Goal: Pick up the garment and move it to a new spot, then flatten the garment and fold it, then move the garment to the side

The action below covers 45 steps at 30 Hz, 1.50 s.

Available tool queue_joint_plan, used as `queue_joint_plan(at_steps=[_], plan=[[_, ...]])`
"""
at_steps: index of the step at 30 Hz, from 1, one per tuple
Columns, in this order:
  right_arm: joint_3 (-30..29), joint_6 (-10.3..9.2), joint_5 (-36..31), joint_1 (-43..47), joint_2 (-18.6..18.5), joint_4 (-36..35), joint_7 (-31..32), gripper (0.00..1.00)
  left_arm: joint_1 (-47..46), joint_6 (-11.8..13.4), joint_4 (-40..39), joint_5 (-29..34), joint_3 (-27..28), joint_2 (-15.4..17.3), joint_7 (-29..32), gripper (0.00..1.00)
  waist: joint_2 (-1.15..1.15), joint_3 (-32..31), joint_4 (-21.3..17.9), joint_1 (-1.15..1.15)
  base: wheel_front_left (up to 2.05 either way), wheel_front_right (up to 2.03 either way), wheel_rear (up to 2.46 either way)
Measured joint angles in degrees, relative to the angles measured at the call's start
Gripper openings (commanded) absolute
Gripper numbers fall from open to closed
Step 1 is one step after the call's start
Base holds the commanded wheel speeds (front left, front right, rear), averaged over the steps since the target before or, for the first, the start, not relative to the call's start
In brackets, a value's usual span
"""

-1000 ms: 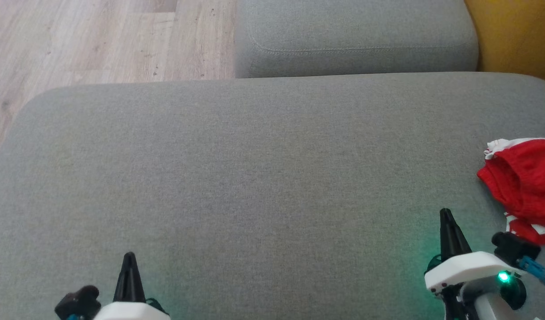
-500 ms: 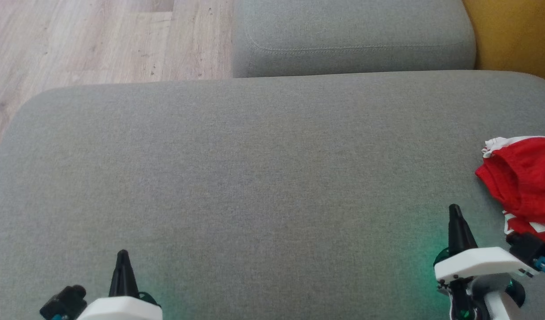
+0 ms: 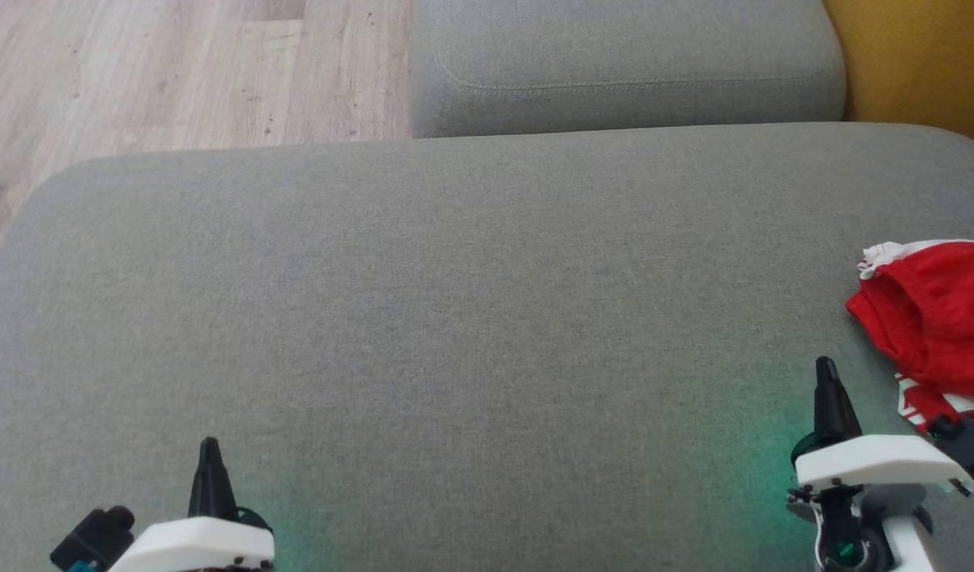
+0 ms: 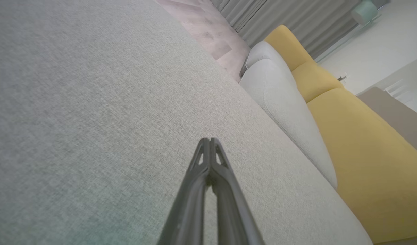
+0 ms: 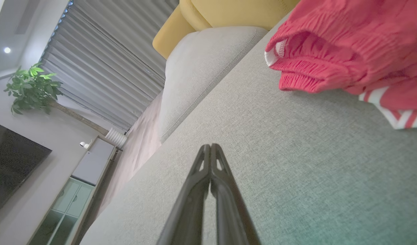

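Head view: red crumpled fabric garment [image 3: 936, 318] with white striped trim lies bunched at the right edge of the big grey woven-fabric cushion [image 3: 455, 302], partly cut off by the frame. The right gripper [image 3: 826, 367] is clenched, empty, over the cushion's near right part, just beside the garment and not touching it. The left gripper [image 3: 210, 445] is clenched, empty, over the cushion's near left part, well apart from the garment.

Left wrist view: left gripper [image 4: 210, 140] fingers pressed together above bare cushion weave, nothing held.

Right wrist view: right gripper [image 5: 211, 146] tips closed, with the garment's elastic waistband folds [image 5: 297, 68] ahead and to the side on the cushion.

Risks:
- Jaws must open before reaching, or the closed tips just shove the heap toward the cushion's right edge and off it.
- A pinch on one loose layer could slip or lift the garment tangled.
- The soft cushion gives, so pressing down may snag the weave.
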Motion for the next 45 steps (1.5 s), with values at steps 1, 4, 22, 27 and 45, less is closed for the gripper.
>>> queue_joint_plan(at_steps=[1,4,22,27,45], plan=[[0.0,0.00,0.7,0.0,0.0,-0.2,0.2,0.00,0.0,-0.1,-0.1,-0.6,0.1,0.0,0.1,0.00,0.00,0.0,0.0,0.00,0.00,0.00,0.00],[-0.3,0.00,2.7,0.0,0.0,-0.6,0.6,0.00,0.0,-0.4,-0.3,-2.6,0.3,0.0,0.7,0.00,0.00,0.0,-0.1,0.00,0.00,0.00,0.00],[-1.7,0.00,14.7,0.1,0.0,-3.3,3.5,0.00,-1.1,-1.3,-1.9,-13.9,1.9,0.0,3.6,0.00,0.00,0.2,-0.6,0.00,0.00,0.00,0.00],[-2.0,0.00,18.1,0.1,0.0,-4.1,4.3,0.00,-1.1,-1.6,-2.2,-17.1,2.3,-0.1,4.5,0.00,0.00,0.3,-0.8,0.00,0.00,0.00,0.00],[-3.4,0.00,30.3,0.1,0.0,-6.8,7.2,0.00,-2.3,-2.5,-3.9,-28.4,3.8,-0.1,7.6,0.00,0.00,0.5,-1.3,0.00,0.00,0.00,0.00]])
